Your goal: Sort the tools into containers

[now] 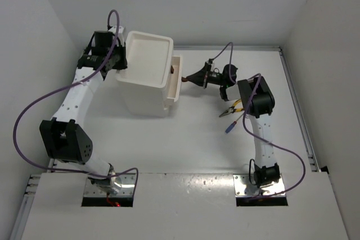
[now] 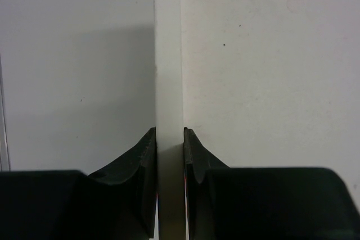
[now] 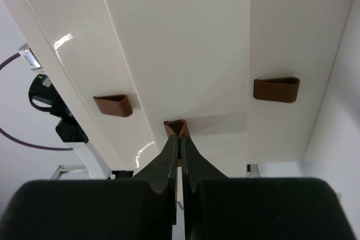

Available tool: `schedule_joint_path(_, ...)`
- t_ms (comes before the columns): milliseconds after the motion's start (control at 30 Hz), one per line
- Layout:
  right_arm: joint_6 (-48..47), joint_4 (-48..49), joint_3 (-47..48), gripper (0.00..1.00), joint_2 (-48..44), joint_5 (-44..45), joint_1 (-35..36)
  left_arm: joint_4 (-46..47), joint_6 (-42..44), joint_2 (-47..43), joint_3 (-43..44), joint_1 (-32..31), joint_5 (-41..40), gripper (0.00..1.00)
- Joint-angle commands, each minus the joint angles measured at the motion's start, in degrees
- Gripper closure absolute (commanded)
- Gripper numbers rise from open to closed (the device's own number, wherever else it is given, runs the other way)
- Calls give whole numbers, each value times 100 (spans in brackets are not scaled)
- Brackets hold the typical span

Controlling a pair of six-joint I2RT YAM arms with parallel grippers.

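The white drawer unit (image 1: 147, 80) stands at the back left of the table. My left gripper (image 1: 120, 63) is shut on the left rim of its tray top; in the left wrist view the jaws (image 2: 169, 133) clamp the thin white wall (image 2: 168, 54). My right gripper (image 1: 189, 78) is shut on the middle brown knob (image 3: 176, 126) of a drawer (image 1: 178, 85) that stands partly pulled out. Yellow-handled pliers (image 1: 232, 108) and a blue-handled screwdriver (image 1: 230, 127) lie on the table by the right arm. The green-handled screwdriver and the wrenches are out of view.
Two more brown knobs (image 3: 114, 105) (image 3: 275, 89) show on the drawers either side of the held one. White walls enclose the table on the left, back and right. A raised rail (image 1: 298, 111) runs along the right edge.
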Motion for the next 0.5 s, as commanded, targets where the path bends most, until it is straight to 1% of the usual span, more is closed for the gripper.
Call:
schedule_joint_path(0,-116,821,-203,100,-377,-24,-394,-397,-39,202,21,77,-187,100)
schedule_joint_path(267,-345,699,-529,100,-675,-314,-807,-397,-92,202,74,130,-188,100)
schedule_joint_path(367,-468,628,-818,100,-755,-419,-974,-397,-92,202,74,130,-249,100)
schedule_joint_path(467,-739,488,-986,100,-938,-490,-1141,-344,-145,202,74,130,-311,100)
